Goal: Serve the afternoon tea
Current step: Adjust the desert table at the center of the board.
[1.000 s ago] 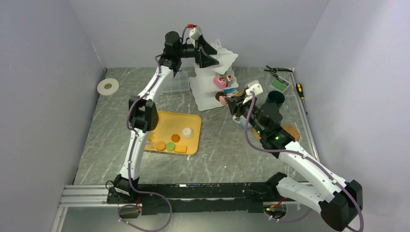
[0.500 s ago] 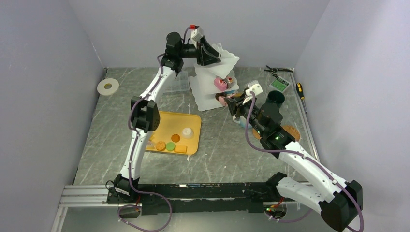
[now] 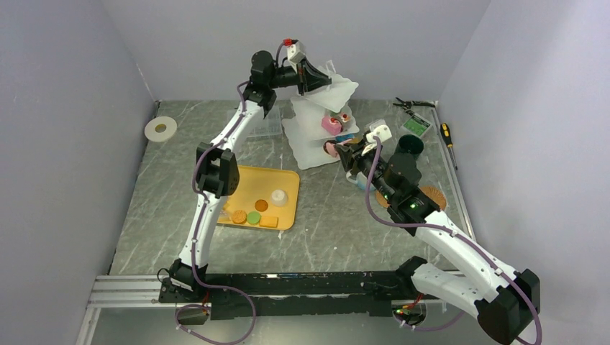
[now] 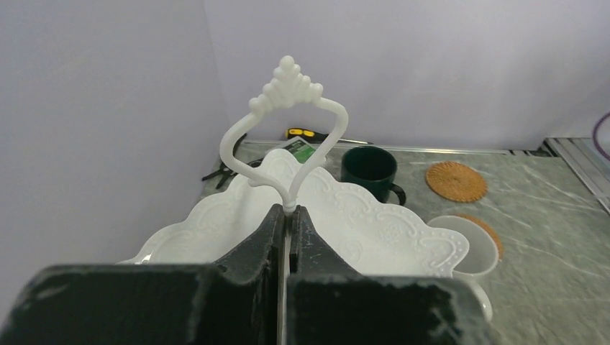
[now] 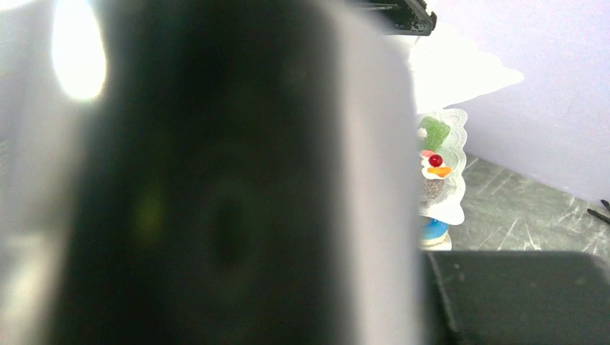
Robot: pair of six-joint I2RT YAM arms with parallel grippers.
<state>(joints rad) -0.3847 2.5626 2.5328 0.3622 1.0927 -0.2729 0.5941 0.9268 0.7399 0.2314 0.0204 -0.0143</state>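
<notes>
I'm clamping the left gripper [image 4: 288, 215] shut on the stand [image 4: 360, 208] by its handle stem, rear centre of the table. Pulling crookedly risks tipping its pastries [image 3: 331, 123] off. The right gripper [image 3: 344, 152] is hovering by the lower tier, but its own view is blurred, so I cannot tell how the jaws are standing.

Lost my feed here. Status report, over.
Left gripper shut on handle of stand. Right gripper at lower tier, grip unclear. White mug close beside stand.

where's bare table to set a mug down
Open marble tabletop lies between the yellow plastic tray and the right arm, and left of the tray below the white ring. It is crowded around the white three-tier scalloped stand and dark-green mug.
</notes>
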